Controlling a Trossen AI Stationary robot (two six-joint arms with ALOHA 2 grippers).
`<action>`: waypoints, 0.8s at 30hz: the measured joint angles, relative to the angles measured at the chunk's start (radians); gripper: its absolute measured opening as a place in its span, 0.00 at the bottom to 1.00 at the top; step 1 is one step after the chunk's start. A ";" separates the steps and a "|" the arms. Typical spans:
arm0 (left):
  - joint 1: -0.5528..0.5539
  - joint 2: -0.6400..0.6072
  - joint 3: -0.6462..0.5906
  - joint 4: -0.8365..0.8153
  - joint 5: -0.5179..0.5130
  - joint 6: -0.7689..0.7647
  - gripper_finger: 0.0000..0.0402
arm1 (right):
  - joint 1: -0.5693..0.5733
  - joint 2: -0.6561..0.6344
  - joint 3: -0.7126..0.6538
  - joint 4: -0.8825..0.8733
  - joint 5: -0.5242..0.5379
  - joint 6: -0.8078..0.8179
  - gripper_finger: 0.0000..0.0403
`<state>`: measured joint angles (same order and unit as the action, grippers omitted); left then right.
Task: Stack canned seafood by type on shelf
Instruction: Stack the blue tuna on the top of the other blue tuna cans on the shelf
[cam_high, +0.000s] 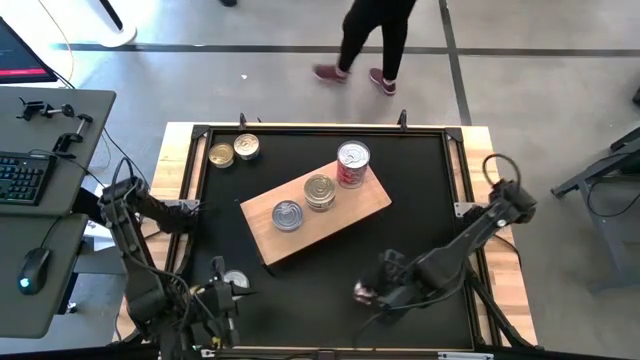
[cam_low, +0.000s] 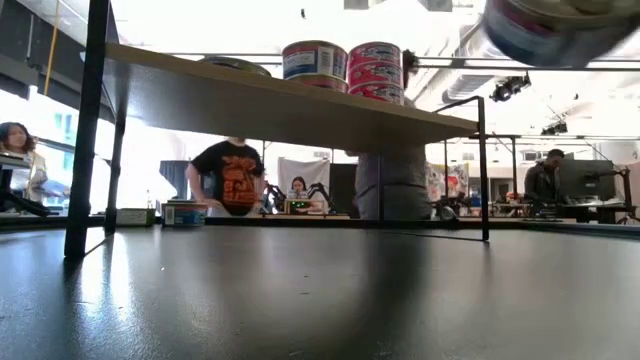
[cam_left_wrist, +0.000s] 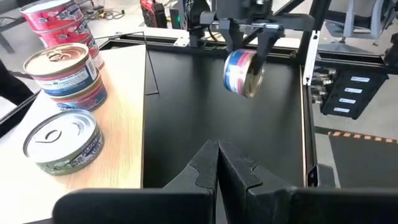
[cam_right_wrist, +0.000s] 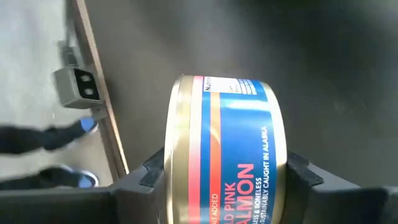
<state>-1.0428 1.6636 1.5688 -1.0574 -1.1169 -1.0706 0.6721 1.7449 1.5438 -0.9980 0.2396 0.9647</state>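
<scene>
Pink salmon tin (cam_right_wrist: 224, 152): clamped on its side between the right gripper's (cam_left_wrist: 244, 38) fingers, lifted off the tabletop near the shelf (cam_high: 355, 205); left gripper (cam_left_wrist: 217, 163): closed, nothing held.

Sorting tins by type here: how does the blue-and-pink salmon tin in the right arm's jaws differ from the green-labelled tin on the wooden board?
The blue-and-pink salmon tin hangs tilted above the black tabletop in the right gripper; the green-labelled tin sits upright, beside other tins, on the light wooden board. Both are short and round.
</scene>
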 joint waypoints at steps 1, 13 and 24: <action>0.000 0.001 0.000 0.000 -0.001 0.000 0.00 | 0.011 -0.035 -0.049 0.012 0.010 0.048 0.42; 0.031 0.008 0.000 0.000 -0.021 0.010 0.00 | 0.034 -0.441 -0.439 0.665 0.417 0.202 0.42; 0.073 0.008 0.000 0.004 -0.021 0.034 0.00 | -0.326 -0.380 -0.331 0.935 0.383 0.077 0.42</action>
<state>-0.9702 1.6718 1.5684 -1.0534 -1.1376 -1.0362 0.3464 1.3647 1.2130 -0.0635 0.6228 1.0419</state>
